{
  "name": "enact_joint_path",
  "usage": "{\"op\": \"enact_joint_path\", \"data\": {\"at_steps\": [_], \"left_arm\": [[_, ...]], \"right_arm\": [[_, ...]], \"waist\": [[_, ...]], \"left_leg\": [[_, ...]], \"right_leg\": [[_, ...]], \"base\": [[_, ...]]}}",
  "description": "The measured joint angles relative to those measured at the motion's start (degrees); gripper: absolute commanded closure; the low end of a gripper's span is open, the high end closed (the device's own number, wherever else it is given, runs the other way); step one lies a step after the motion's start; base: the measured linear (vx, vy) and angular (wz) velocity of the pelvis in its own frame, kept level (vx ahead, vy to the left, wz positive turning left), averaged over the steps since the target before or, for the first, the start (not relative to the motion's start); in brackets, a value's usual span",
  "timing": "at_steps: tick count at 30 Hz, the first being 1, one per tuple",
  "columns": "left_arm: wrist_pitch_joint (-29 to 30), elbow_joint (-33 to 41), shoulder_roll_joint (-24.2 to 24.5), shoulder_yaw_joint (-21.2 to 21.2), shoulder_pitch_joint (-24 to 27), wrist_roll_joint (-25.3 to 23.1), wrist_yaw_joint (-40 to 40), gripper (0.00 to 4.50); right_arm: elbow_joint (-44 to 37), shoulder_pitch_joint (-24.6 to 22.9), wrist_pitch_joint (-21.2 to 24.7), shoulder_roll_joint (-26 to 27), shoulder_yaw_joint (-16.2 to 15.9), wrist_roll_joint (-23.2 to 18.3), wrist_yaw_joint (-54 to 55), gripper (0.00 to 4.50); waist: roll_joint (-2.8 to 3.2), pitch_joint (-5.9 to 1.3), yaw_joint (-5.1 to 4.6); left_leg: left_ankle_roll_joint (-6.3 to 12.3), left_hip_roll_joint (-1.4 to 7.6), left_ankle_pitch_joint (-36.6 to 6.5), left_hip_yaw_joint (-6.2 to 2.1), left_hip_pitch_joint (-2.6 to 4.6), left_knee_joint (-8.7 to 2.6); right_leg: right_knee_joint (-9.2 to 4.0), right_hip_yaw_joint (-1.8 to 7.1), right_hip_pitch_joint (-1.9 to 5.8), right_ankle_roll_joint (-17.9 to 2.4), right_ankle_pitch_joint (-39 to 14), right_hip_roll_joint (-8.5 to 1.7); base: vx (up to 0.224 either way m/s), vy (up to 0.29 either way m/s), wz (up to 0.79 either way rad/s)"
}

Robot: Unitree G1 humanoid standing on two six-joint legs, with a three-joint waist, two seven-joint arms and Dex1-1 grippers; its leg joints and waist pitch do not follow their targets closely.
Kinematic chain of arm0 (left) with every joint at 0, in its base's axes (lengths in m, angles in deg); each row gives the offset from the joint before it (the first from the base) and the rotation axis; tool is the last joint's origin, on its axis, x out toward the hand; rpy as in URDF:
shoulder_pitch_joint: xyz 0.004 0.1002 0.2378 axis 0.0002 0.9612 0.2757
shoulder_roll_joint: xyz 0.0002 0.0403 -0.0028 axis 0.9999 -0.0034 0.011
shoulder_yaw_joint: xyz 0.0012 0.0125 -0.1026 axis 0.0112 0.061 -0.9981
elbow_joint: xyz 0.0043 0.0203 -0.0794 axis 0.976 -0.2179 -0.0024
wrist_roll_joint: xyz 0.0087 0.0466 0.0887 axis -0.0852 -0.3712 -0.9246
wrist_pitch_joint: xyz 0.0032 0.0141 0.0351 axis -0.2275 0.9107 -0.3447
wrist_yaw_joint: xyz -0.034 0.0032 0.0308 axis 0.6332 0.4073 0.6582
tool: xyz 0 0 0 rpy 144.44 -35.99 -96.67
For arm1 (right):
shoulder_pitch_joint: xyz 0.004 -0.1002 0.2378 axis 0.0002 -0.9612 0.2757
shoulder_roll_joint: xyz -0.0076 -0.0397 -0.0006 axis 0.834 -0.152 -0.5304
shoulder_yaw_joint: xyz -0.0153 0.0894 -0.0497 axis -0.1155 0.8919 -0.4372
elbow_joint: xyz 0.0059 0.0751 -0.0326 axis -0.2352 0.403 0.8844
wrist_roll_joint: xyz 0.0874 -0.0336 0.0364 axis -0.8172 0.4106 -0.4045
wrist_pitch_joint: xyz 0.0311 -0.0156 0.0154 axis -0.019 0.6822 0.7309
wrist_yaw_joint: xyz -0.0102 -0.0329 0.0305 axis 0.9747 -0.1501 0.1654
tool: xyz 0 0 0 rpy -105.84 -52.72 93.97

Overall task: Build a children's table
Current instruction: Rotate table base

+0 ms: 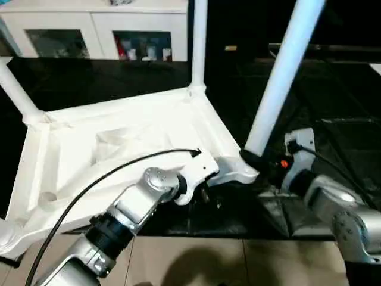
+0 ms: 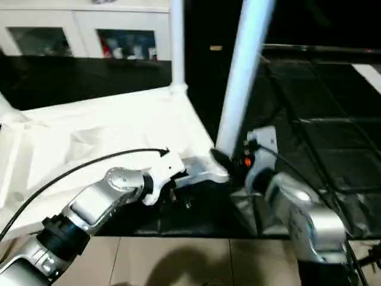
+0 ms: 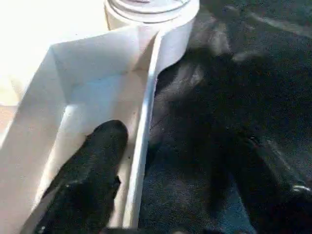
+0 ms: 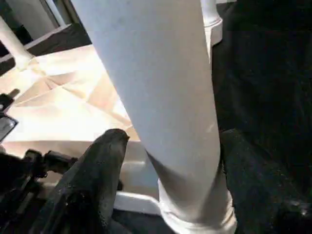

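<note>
The counter [image 1: 119, 74] is black and glossy, with a pale tiled floor [image 1: 226, 262] at its near edge and a white glass-door cabinet [image 1: 101, 30] behind it. On it lies the table top [image 1: 125, 143], ribbed underside up, with 2 legs standing in its far sockets: the far-left leg [image 1: 15, 89] leaning outward and the far-right leg [image 1: 199, 42] upright.

The left gripper [image 1: 202, 190] reaches in from the near side, silver forearm angled up toward the top's near-right corner. In its wrist view, 1 black finger [image 3: 92, 170] sits inside a ribbed compartment and the other [image 3: 273, 195] outside the rim wall [image 3: 144, 141], so the jaws straddle that wall just short of the round corner socket [image 3: 151, 14]; whether they actually pinch it I cannot tell.

The right gripper [image 1: 259, 164] comes in from the right, wrist bent toward the same corner. Its jaws are clenched around the base of the near-right leg [image 1: 283, 71], fingers [image 4: 92, 175] on either side of the tube, which tilts up and away to the right with its foot at the corner socket beside the left jaws.
</note>
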Motion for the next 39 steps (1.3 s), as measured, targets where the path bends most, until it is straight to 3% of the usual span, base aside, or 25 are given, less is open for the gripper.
{"op": "enact_joint_path", "data": {"at_steps": [9,15,20,25,32,34,39], "left_arm": [[-2.43,0.12,4.83,-2.98,0.64,2.01,6.29,1.77],[-5.61,0.98,11.62,-6.01,2.41,4.34,14.24,2.21],[-6.45,1.01,13.49,-7.77,3.04,5.18,17.42,2.63],[-9.92,-1.39,12.77,-8.11,2.77,5.28,18.15,2.98],[-15.46,-5.57,8.91,-8.03,0.15,3.61,18.83,3.48],[-17.07,-7.1,7.5,-6.82,-1.36,2.65,18.87,3.63],[-20.42,-11.16,6.7,-5.78,-2.81,-0.28,18.9,3.99]], "right_arm": [[-1.63,-0.44,3.1,-1.3,-1.27,-2.95,-4.33,0.1],[-2.27,-0.8,4.18,-1.38,-2.47,-4.6,-6.31,0.0],[-2.4,-1.26,4.54,-1.35,-3.29,-4.88,-6.35,0.0],[-2.45,-1.53,4.67,-3.17,-3.22,-4.88,-8.46,0.0],[-2.45,-2.24,2.47,-9.52,-3.02,-4.7,-13.73,0.0],[-2.6,-3.12,2.15,-11.94,-2.93,-4.68,-16.02,0.0],[-2.67,-4.53,0.49,-13.85,-0.83,-4.66,-18.08,0.0]], "waist": [[-0.06,0.04,-0.74],[-0.08,0.05,-0.66],[-0.08,0.05,-0.23],[-0.08,0.05,0.3],[-0.06,0.06,2.39],[-0.06,0.06,2.5],[-0.06,0.05,1.59]], "left_leg": [[0.0,0.01,0.01,-0.07,-0.05,-0.04],[0.01,0.01,0.0,-0.06,-0.25,-0.17],[0.18,0.0,-0.1,0.02,-0.27,-0.21],[0.24,0.0,-0.14,0.06,-0.28,-0.21],[0.55,-0.02,0.12,0.26,-0.2,-0.17],[0.6,-0.06,0.14,0.33,-0.22,-0.15],[0.63,0.0,0.12,0.33,-0.38,-0.19]], "right_leg": [[-0.08,0.0,-0.05,0.12,-0.02,0.01],[-0.34,-0.01,-0.14,0.05,0.01,0.01],[-0.59,-0.03,-0.15,0.02,0.03,-0.04],[-0.62,-0.03,-0.15,0.02,0.03,-0.06],[-0.59,-0.07,-0.02,0.04,0.05,-0.37],[-0.62,-0.05,0.03,0.04,0.05,-0.44],[-0.61,-0.07,0.02,0.08,0.05,-0.38]], "base": [[0.0,0.0,0.0],[0.0,0.0,0.0],[0.0,0.0,0.0],[0.0,0.0,0.0],[0.0,0.0,0.0],[0.0,0.0,0.0],[0.0,0.0,0.0]]}}
